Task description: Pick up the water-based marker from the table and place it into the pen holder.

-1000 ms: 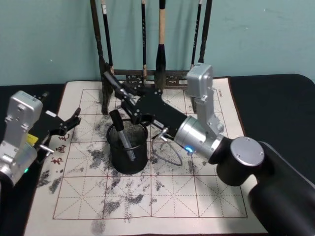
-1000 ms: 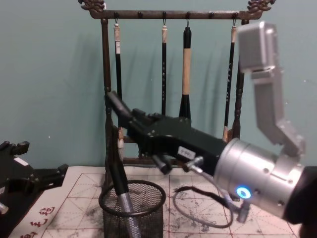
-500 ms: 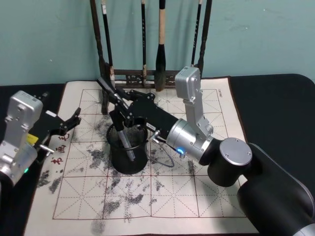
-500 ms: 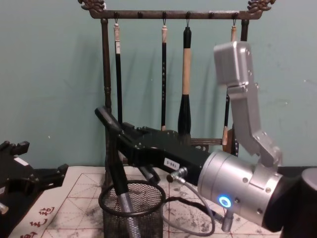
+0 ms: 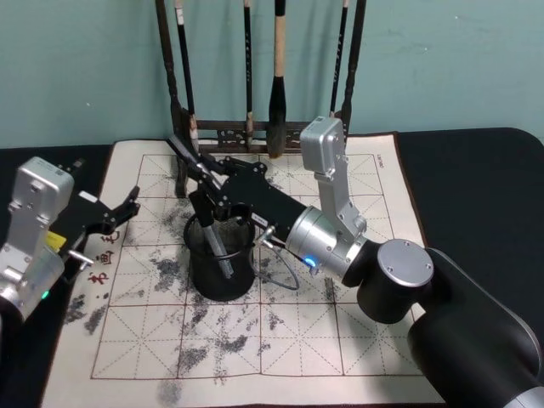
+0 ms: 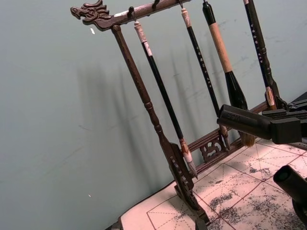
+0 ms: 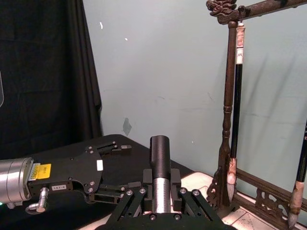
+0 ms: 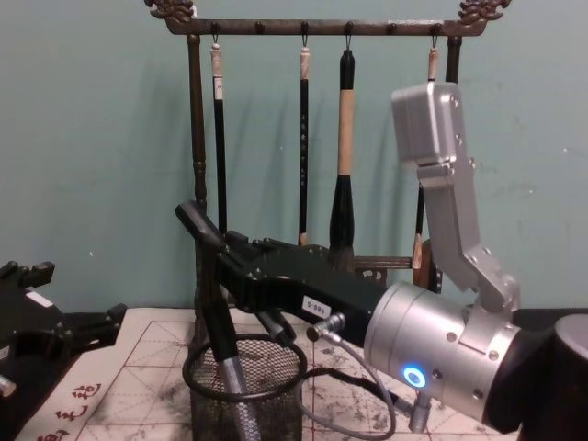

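Another marker is already in the holder (image 5: 223, 263), barrel down inside the mesh, cap sticking up past the rim & leaning toward the rack (image 8: 197, 138). My right gripper (image 5: 206, 189) sits just above the holder; in the right wrist view its fingers (image 7: 139, 195) still hold the marker I'm placing, at the cap end. Left gripper (image 5: 127, 206) parked open, left side of the mat (image 5: 357, 340). I'd say nearly done: lower it in, release, pull back.

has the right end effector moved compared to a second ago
Yes. The right end effector has shifted toward the robot's left and come down over the pen holder, judged against the fixed brush rack. It grips the water-based marker.
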